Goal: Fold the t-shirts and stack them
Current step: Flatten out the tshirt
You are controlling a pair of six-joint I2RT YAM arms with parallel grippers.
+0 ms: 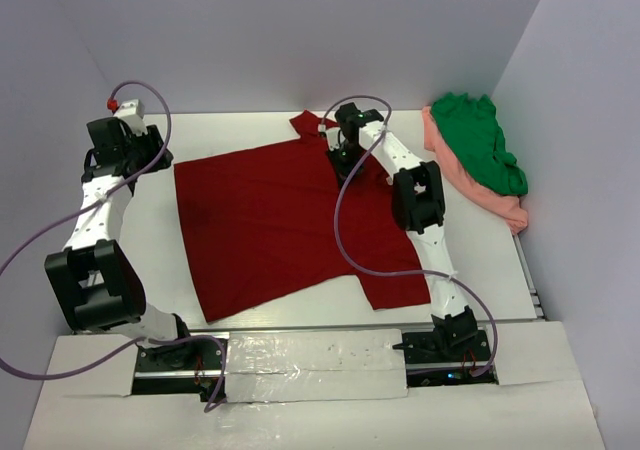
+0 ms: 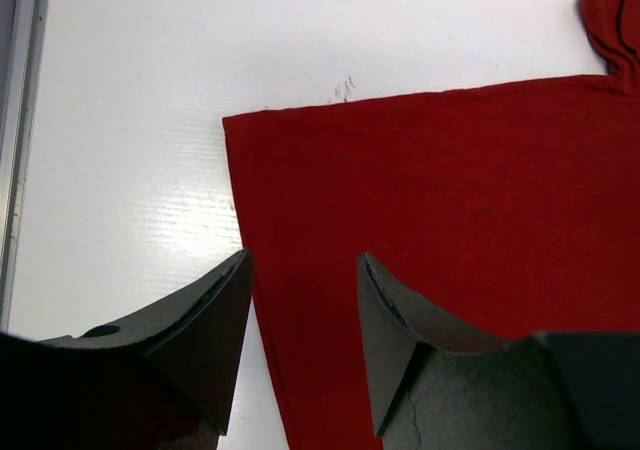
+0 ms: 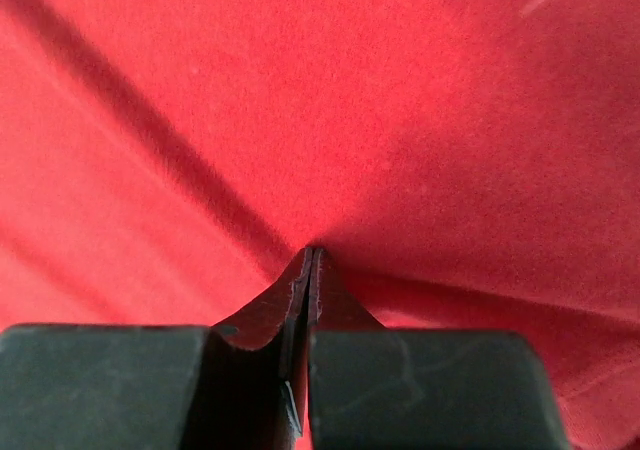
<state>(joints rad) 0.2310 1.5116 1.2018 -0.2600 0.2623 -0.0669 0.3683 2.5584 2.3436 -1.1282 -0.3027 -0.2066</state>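
**Red shirt flat, right arm pinching its far edge**

The dark red t-shirt (image 1: 280,220) lies spread on the white table (image 1: 250,125), one sleeve bunched at the far edge. The right gripper (image 3: 310,255) has its fingers pressed together on a small fold of the red cloth, creases running into the tips. The left gripper (image 2: 303,258) hangs spread and empty above the shirt's left edge. The green t-shirt (image 1: 480,140) lies crumpled on the pink t-shirt (image 1: 495,202) at the far right.
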